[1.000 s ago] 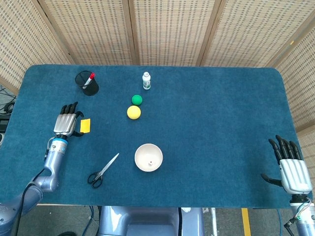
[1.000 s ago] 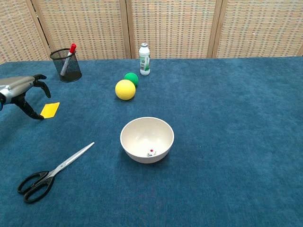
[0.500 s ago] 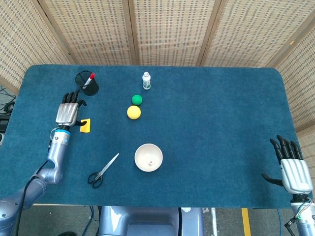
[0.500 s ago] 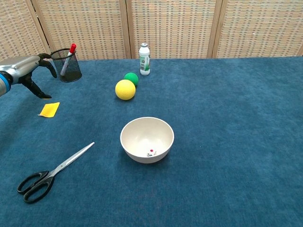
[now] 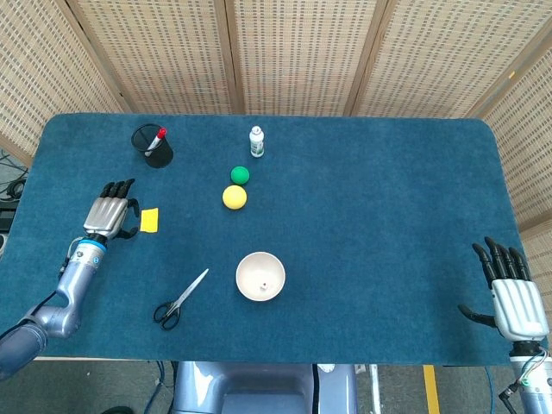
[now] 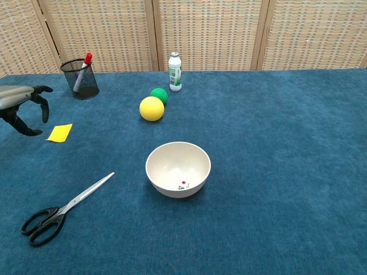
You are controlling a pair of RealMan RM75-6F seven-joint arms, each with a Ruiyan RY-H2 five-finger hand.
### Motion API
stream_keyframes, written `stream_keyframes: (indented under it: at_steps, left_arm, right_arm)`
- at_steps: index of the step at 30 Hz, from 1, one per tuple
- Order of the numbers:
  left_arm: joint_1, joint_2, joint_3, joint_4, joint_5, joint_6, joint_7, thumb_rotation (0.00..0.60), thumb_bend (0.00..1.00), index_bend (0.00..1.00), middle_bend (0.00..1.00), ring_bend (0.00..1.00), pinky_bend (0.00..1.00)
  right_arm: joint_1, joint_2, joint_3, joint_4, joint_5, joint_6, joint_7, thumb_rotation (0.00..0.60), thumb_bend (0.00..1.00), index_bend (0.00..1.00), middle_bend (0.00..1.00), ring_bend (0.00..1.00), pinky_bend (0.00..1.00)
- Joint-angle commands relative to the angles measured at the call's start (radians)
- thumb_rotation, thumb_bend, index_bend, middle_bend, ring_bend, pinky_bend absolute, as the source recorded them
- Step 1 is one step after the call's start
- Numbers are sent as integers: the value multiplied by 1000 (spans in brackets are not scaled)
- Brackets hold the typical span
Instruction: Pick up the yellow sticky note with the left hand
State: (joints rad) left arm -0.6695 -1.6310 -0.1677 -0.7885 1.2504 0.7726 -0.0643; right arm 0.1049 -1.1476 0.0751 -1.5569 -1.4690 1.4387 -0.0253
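Hovering low over the blue table (image 5: 362, 216), the left hand (image 5: 105, 216) has its fingers apart and curved downward, holding nothing. The yellow sticky note (image 5: 150, 219) lies flat on the cloth just beside the hand, on its inner side toward the table's middle, not touching the dark fingertips (image 6: 45, 118) in the chest view. Beyond the hand, toward the far edge, stands a black mesh pen cup (image 5: 153, 146) with a red-capped marker in it. Nearer the robot than the note lie scissors (image 5: 180, 299) with black handles. Farther inward sit a yellow ball (image 5: 234, 197), a green ball (image 5: 240, 174) touching or nearly touching it, a small white bottle (image 5: 256, 141) and a white bowl (image 5: 260, 276). Well apart, at the opposite side, the right hand (image 5: 513, 291) hovers with fingers spread, empty.
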Motion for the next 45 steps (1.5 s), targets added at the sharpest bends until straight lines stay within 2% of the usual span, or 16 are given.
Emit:
stream_keyframes:
  at_steps: [1, 11, 37, 45]
  left_arm:
    - [0, -14, 7, 19, 4, -6, -10, 600, 302, 519, 0, 0, 0]
    - [0, -58, 24, 65, 19, -5, -21, 600, 308, 519, 0, 0, 0]
    - [-13, -101, 22, 124, 13, -31, -8, 600, 333, 520, 0, 0, 0]
    - [-16, -113, 23, 132, 11, -40, 9, 600, 355, 572, 0, 0, 0]
  right_arm:
    - [0, 0, 1, 0, 2, -1, 0, 600, 0, 0, 0, 0, 0]
    - [2, 0, 1, 4, 6, -7, 3, 600, 0, 0, 0, 0, 0]
    - [2, 4, 2, 3, 10, -10, 13, 600, 0, 0, 0, 0, 0]
    - [2, 6, 2, 5, 10, -9, 21, 600, 0, 0, 0, 0, 0]
